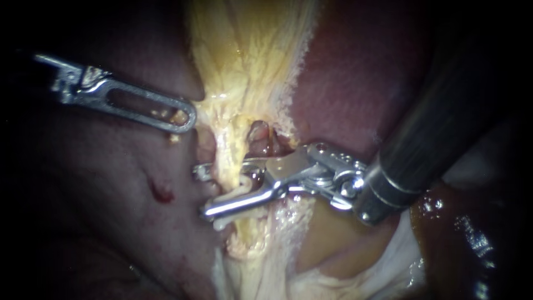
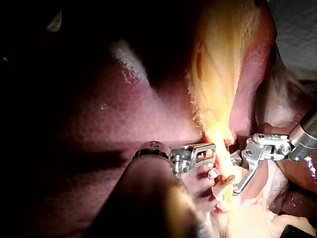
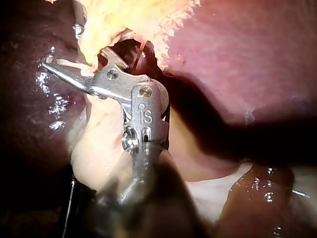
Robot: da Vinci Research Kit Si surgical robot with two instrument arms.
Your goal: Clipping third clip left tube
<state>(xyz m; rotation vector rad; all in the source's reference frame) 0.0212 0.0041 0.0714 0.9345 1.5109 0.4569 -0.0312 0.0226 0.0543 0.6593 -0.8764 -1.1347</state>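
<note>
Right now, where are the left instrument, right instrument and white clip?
left instrument (image 1: pixel 186 118), endoscope view, its tip.
right instrument (image 1: pixel 201 190), endoscope view, between its jaw tips.
white clip (image 1: pixel 220 223), endoscope view, its lower end.

The endoscope sits close, facing the yellowish tissue strand (image 1: pixel 244 83) that the left tool (image 1: pixel 186 118) and the right tool (image 1: pixel 206 190) both reach. Each wrist camera looks along its own shaft from behind the tool, even nearer. All three share the strand ahead of the tools; the left wrist view also takes in the right tool.
</note>
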